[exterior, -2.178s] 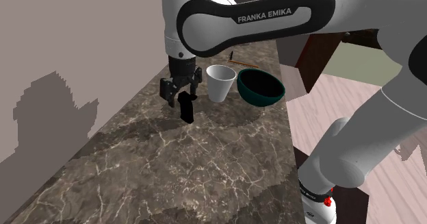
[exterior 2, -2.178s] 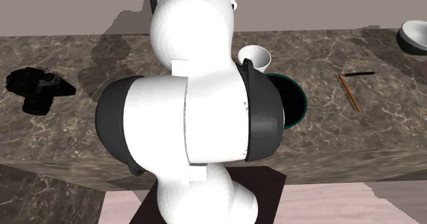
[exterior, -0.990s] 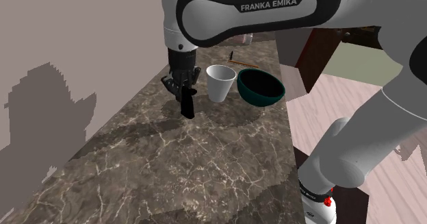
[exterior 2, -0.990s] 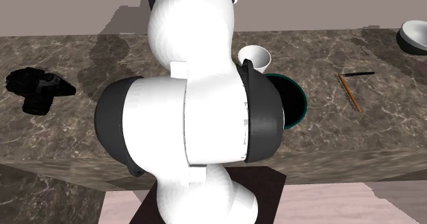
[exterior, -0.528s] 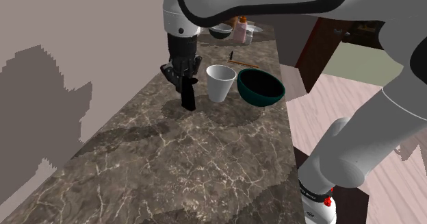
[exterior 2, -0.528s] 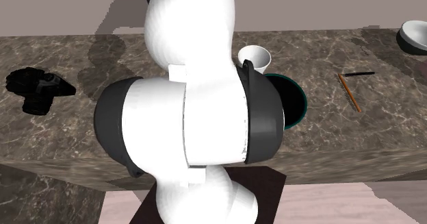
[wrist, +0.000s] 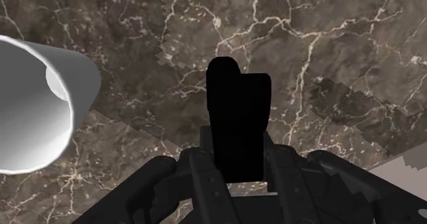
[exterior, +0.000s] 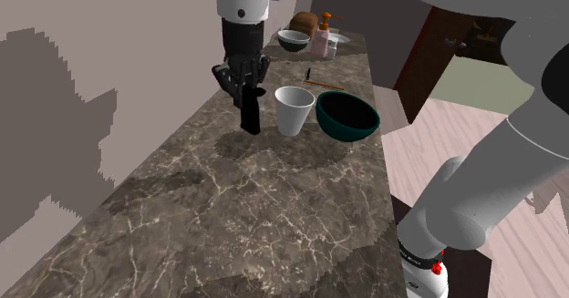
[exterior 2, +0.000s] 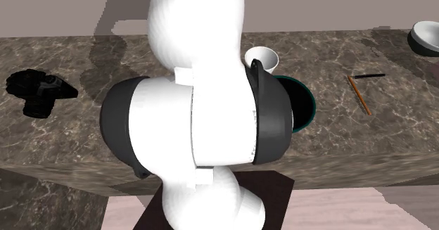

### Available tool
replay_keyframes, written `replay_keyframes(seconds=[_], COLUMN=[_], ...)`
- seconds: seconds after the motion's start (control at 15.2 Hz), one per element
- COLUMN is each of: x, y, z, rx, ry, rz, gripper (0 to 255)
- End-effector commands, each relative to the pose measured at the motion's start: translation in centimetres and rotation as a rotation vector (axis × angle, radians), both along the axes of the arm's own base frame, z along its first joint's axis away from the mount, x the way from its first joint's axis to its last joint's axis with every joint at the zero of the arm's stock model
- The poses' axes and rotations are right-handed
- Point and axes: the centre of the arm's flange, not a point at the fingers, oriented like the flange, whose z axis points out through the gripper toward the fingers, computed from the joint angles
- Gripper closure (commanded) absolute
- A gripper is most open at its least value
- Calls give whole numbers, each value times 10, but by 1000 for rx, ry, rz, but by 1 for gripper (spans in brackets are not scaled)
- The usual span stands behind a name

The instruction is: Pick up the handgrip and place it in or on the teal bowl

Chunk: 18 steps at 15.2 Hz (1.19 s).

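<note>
The black handgrip [exterior: 250,116] hangs upright in the claw [exterior: 245,93], apart from the upright teal bowl [exterior: 347,117].

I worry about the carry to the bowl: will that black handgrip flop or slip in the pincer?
Probably stiff: the handgrip hangs straight below the pincer, with no sag. It might pivot or slip, since the pincer clasps just its upper end while most of its length hangs free.

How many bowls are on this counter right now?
2. The teal bowl sits beside the white cup; a second bowl stands at the counter's far end by a bottle. The arm may hide others.
</note>
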Motion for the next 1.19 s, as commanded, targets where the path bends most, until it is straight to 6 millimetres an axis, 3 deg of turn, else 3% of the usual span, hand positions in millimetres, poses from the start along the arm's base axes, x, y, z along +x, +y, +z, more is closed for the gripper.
replay_keyframes(seconds=[0.0, 0.79, 1.12], x=[-1, -1, -23], y=[0, 0, -63], z=[11, 70, 74], rx=[0, 0, 0], ry=[0, 0, 0], rz=[0, 0, 0], gripper=[255, 255, 255])
